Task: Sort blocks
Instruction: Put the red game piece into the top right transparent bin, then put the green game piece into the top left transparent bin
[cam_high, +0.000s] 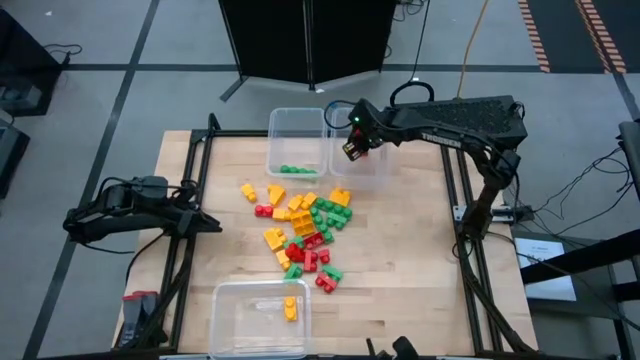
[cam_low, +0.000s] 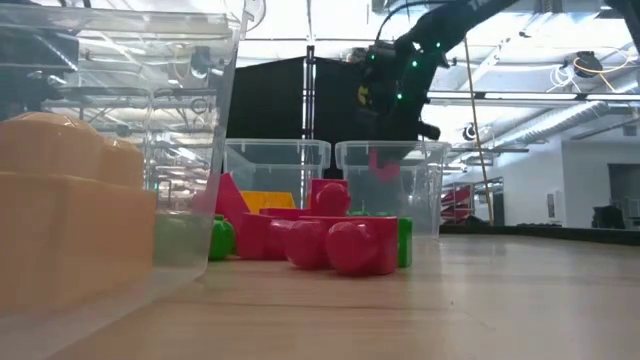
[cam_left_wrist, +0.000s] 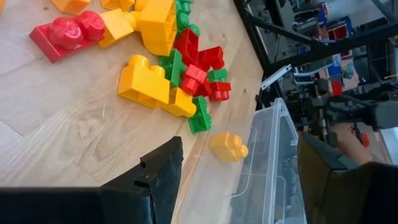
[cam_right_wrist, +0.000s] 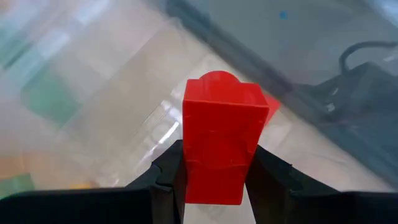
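1. Gripping a red block (cam_right_wrist: 222, 138) between its fingers, the right gripper (cam_high: 356, 146) hovers over the far right tub (cam_high: 372, 178).
2. Loose blocks (cam_high: 303, 228) lie heaped mid-table.
3. At the table's left edge, the left gripper (cam_left_wrist: 239, 174) waits, fingers wide.

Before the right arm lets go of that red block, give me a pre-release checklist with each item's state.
1. Right gripper shut on the red block: ok.
2. Gripper above the right-hand far tub, not the pile: ok.
3. That tub is free of green blocks, which lie in the neighbouring tub: ok.
4. Drop height low enough: cannot tell.
5. Left gripper parked at the table's left edge, clear: ok.
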